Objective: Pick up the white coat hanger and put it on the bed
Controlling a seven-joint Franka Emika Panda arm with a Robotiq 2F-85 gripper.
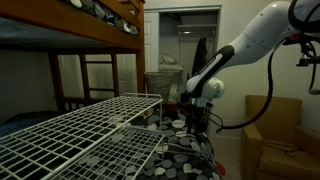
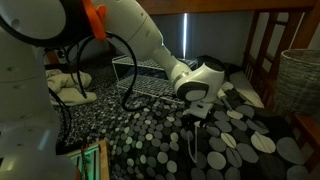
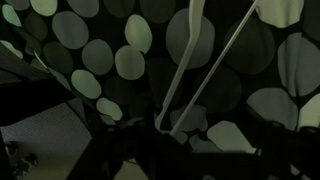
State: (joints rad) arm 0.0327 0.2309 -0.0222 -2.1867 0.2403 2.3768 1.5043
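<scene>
The white coat hanger [image 3: 205, 70] shows in the wrist view as two thin white bars that meet at a corner right at my jaws. My gripper [image 3: 172, 140] is dark at the bottom of that view and is open at this corner. In an exterior view the gripper [image 2: 198, 112] is just above the bed's black cover with pale spots [image 2: 150, 140], and the hanger [image 2: 192, 145] runs down from it as a thin white line. In an exterior view the gripper [image 1: 197, 122] hangs over the same spotted cover [image 1: 185, 155]; the hanger is too thin to make out there.
A large white wire grid rack [image 1: 80, 130] lies on the cover, also seen at the back [image 2: 150, 72]. A wooden bunk frame [image 1: 100, 70] stands behind it. A brown armchair [image 1: 280, 135], a wicker basket [image 2: 300, 80] and a crumpled pale cloth are around.
</scene>
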